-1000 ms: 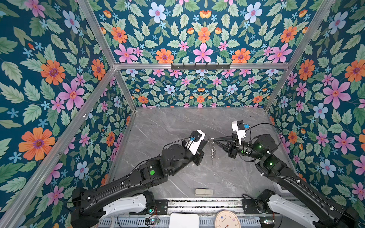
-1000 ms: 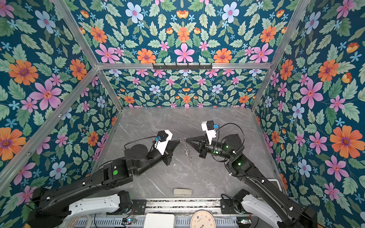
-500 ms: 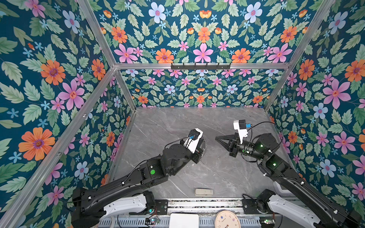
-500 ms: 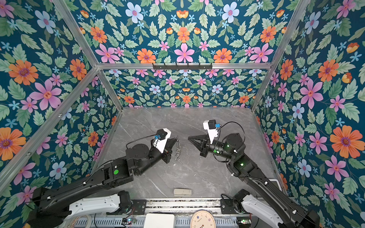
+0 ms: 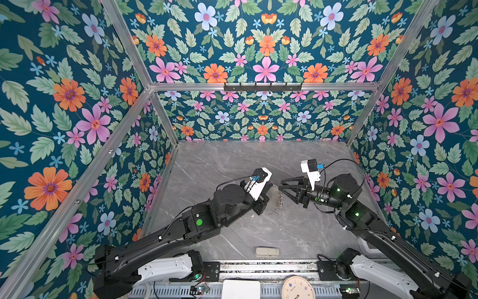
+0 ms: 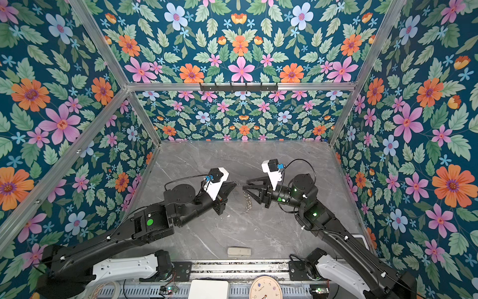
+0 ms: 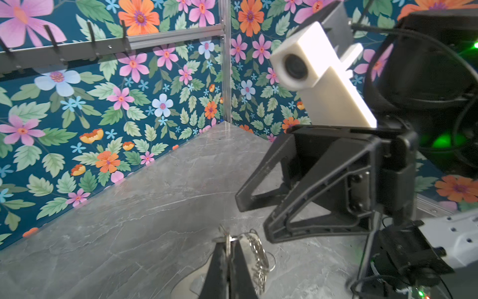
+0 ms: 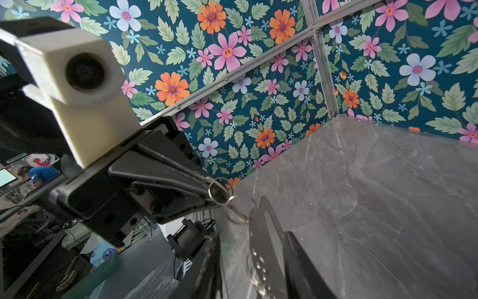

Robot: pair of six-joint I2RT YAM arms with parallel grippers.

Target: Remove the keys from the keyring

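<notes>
My left gripper [image 5: 271, 185] [image 6: 234, 184] [image 7: 229, 242] is shut on the small silver ring of the keyring [image 8: 218, 192], held above the grey marble floor. Its chain [image 5: 278, 198] [image 6: 248, 201] [image 7: 256, 255] and flat grey oval loop [image 8: 261, 227] hang down from that ring, blurred. My right gripper [image 5: 283, 187] [image 6: 245, 187] [image 8: 251, 235] faces the left one closely and is open, a finger on either side of the hanging chain without touching it. The keys cannot be told apart from the blurred hanging metal.
A pale beige block [image 5: 267, 251] [image 6: 239, 251] lies near the front edge of the floor. Flowered walls close in three sides, with a black hook rail [image 5: 262, 86] on the back one. A clock [image 5: 297, 287] and white box [image 5: 241, 289] sit below the front rail.
A second ago both grippers were shut on the keyring between them. The right one let go and drew back, then opened and came in again round the chain hanging from the left gripper.
</notes>
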